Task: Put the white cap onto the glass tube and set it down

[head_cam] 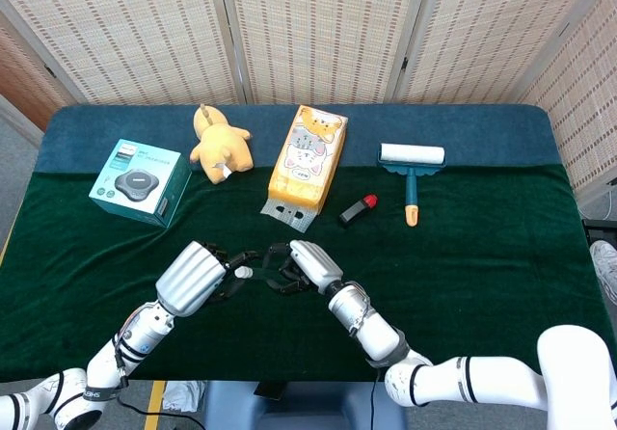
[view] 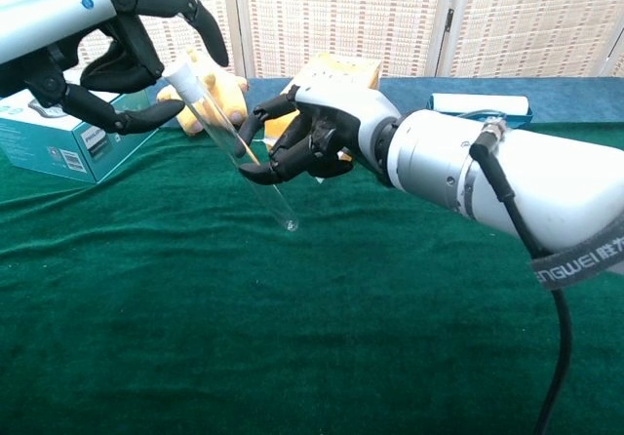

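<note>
Right hand (view: 312, 142) — fingers pinched closed — faces the spread-fingered left hand (view: 107, 55).

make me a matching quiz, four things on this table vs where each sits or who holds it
Things:
1. tube
2. toy
3. lipstick
4. box

Places:
A. far left of the table
B. between the snack bag and the lint roller
C. held in the right hand
D. between the box and the snack bag

Pairs: 1-C, 2-D, 3-B, 4-A
</note>
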